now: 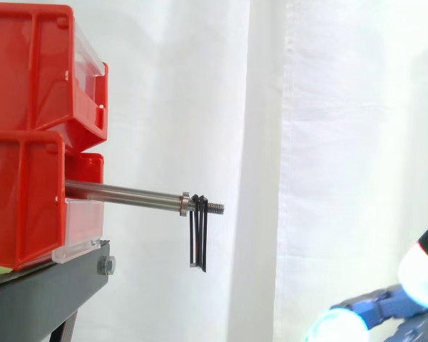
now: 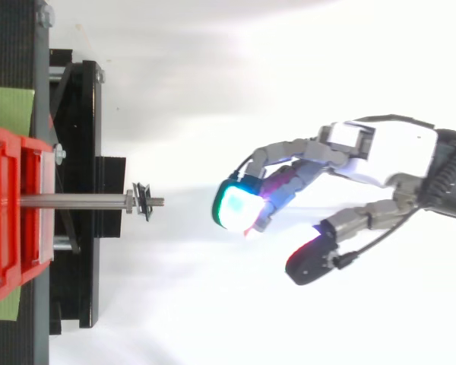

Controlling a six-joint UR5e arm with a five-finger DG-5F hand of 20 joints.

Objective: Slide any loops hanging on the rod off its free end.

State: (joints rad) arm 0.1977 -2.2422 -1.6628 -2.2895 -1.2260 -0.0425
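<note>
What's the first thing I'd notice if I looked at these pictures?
Probably the big red bins stacked on the left, bright against the white curtain. Next comes the robot's hand with its glowing fingertips, out to the right and apart from the rod. Then there's the shiny rod sticking out from the lower bin, with black loops dangling near its free end.
</note>
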